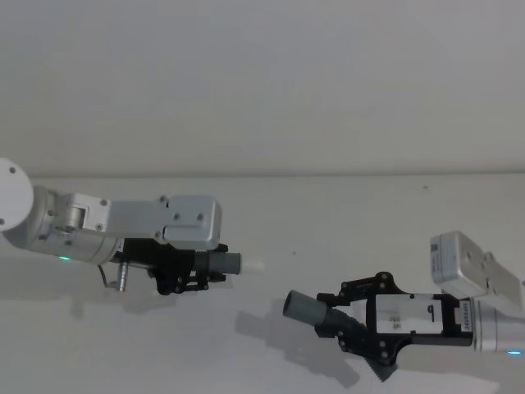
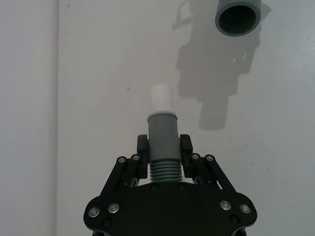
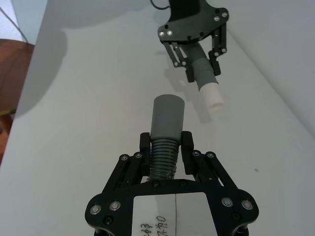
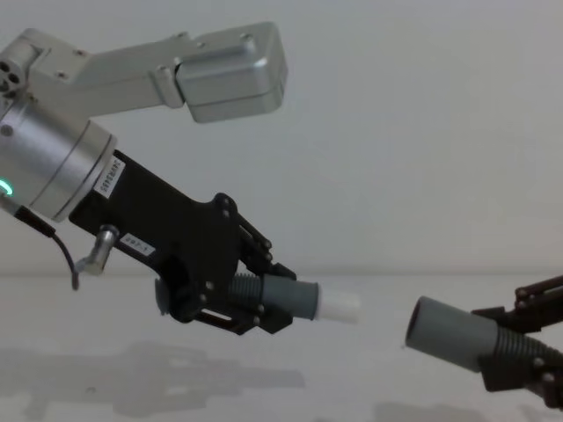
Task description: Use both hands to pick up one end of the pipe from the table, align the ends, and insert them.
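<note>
Over the plain white matte bench (image 1: 328, 238), alignment is the step in hand. The black linked-finger left end effector (image 1: 197, 272) clamps the dark grey ribbed pipe (image 2: 165, 169) behind its white-tipped grey cuff (image 1: 238, 264); the right end effector (image 1: 338, 316) clamps behind the plain wider grey sleeve (image 1: 303, 307). The ends face each other, apart and off-axis — next, I judge, squaring them, then closing in. The left wrist view shows the sleeve's hollow mouth (image 2: 237, 18); the chest view shows it lower.

Head camera down onto table (image 1: 344, 222), chest camera low, side-on, wrist cameras close, facing each other
</note>
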